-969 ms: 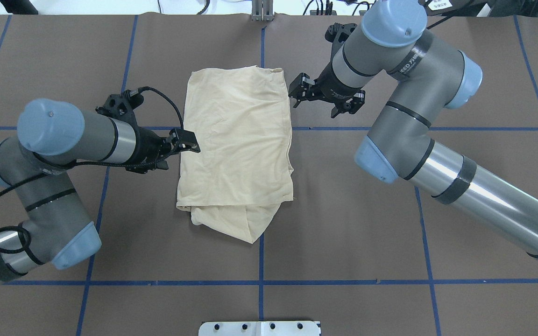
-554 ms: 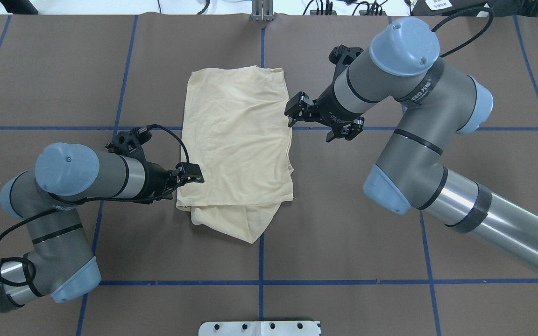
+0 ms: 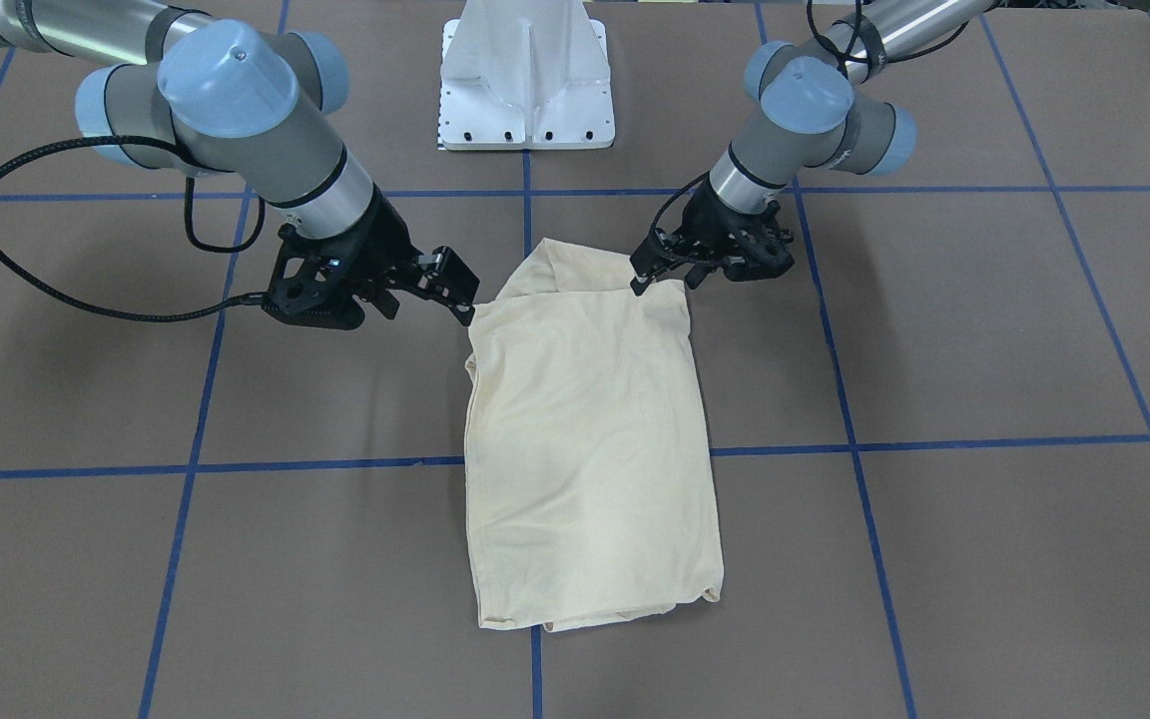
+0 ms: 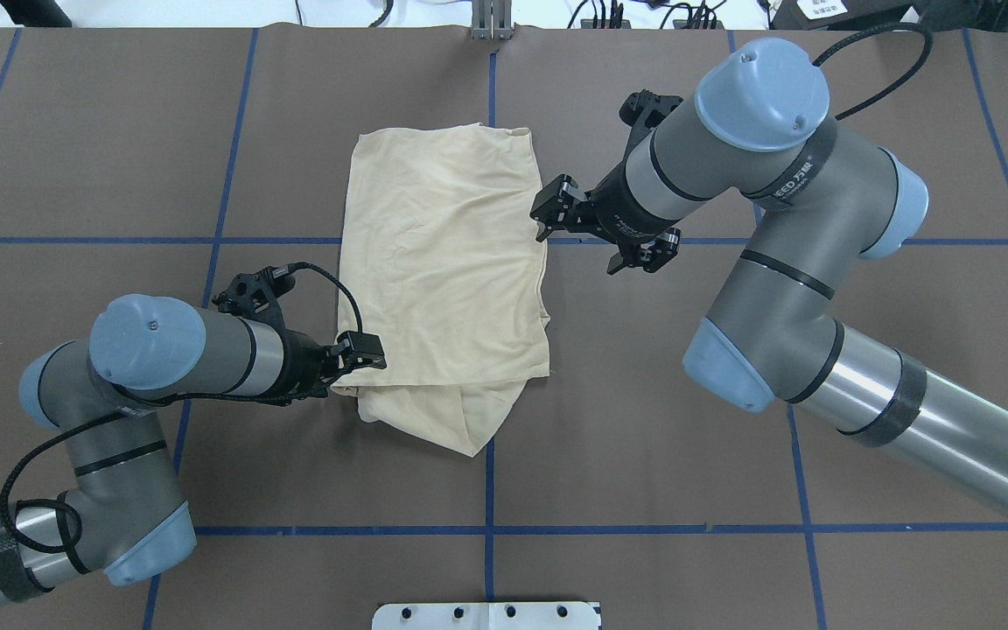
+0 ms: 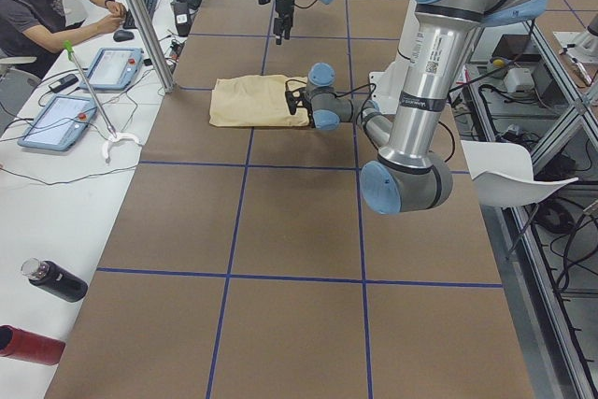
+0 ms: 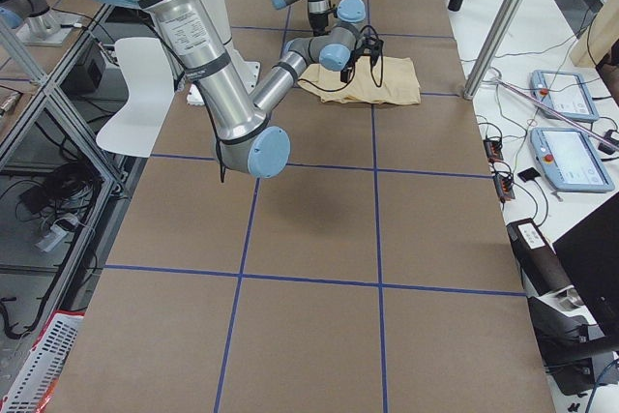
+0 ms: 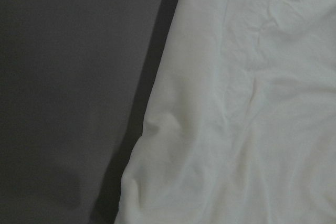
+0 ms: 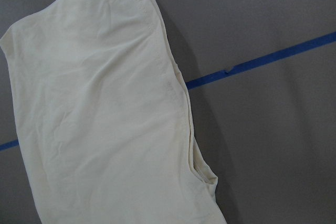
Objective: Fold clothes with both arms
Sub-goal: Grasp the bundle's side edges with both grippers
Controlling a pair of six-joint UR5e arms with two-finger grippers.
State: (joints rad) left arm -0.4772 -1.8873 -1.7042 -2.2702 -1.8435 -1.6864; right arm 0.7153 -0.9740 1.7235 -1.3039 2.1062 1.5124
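Left gripper (image 4: pixel 366 352) has travelled down the shirt's (image 4: pixel 443 262) left edge toward the robot over the last second. It now sits at the near-left corner, touching or just over the hem. Right gripper (image 4: pixel 548 210) has shifted only slightly and is just beside the right edge, about halfway along.

Shirt: lies flat mid-table (image 4: pixel 119 131) as a long rectangle, plain cream side up. An under-layer (image 4: pixel 460 420) pokes out at the robot-side end.

Right gripper: jaws apart, nothing held. Left gripper: jaws wide apart too. The left wrist view shows only cloth and table, and no fabric is raised.

Step in hand, as I read it: taking the near end for a lengthwise fold.

Risks:
- Left jaws may pinch only the top layer, so the under-layer stays behind and the stack opens.
- The grippers are not level along the shirt. Lifting from these points would skew the fold.
- Thin knit could slip from a shallow corner pinch.
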